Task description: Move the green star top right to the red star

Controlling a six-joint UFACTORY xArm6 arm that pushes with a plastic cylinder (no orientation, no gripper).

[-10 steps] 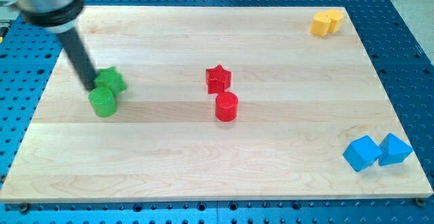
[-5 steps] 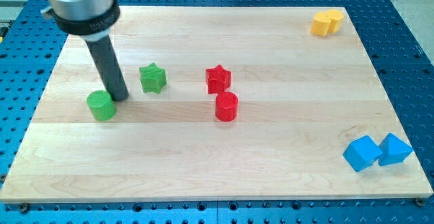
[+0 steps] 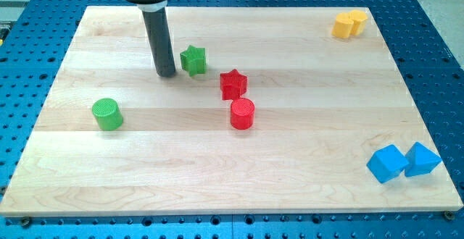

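Note:
The green star (image 3: 193, 59) lies on the wooden board, up and to the left of the red star (image 3: 233, 84), with a small gap between them. My tip (image 3: 166, 73) stands just left of the green star, close to it or touching it. The rod rises straight up from the tip to the view's top edge.
A red cylinder (image 3: 242, 114) sits just below the red star. A green cylinder (image 3: 107, 114) stands at the left. Two yellow blocks (image 3: 349, 23) lie at the top right, two blue blocks (image 3: 402, 161) at the bottom right. The board (image 3: 304, 195) rests on a blue perforated table.
The green star has slid right and up, away from the green cylinder and towards the red star. My tip has followed it right and up.

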